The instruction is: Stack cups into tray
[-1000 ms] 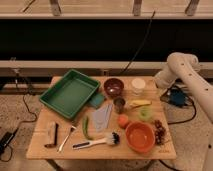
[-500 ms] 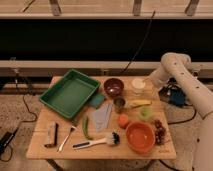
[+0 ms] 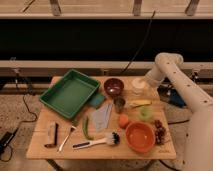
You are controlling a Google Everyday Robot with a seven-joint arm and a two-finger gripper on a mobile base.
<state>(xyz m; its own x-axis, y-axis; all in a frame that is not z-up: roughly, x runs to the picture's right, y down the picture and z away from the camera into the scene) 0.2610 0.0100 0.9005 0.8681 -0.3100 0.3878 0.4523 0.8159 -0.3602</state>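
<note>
Cream-white cup (image 3: 138, 86), right of centre, with the gripper (image 3: 144, 82) close beside it; whether open or closed cannot be told. Probable step: first pick. Next: lift, carry left into green tray (image 3: 67, 94).

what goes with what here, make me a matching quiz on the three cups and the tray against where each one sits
Things:
1. cream-white cup
2. dark grey tumbler
3. pale green cup
4. tray

Places:
A. on the picture's left part of the table, with nothing in it
B. just in front of the maroon bowl
C. near the table's back edge, right by the gripper
D. between the banana and the orange bowl

Pairs: 1-C, 2-B, 3-D, 4-A
</note>
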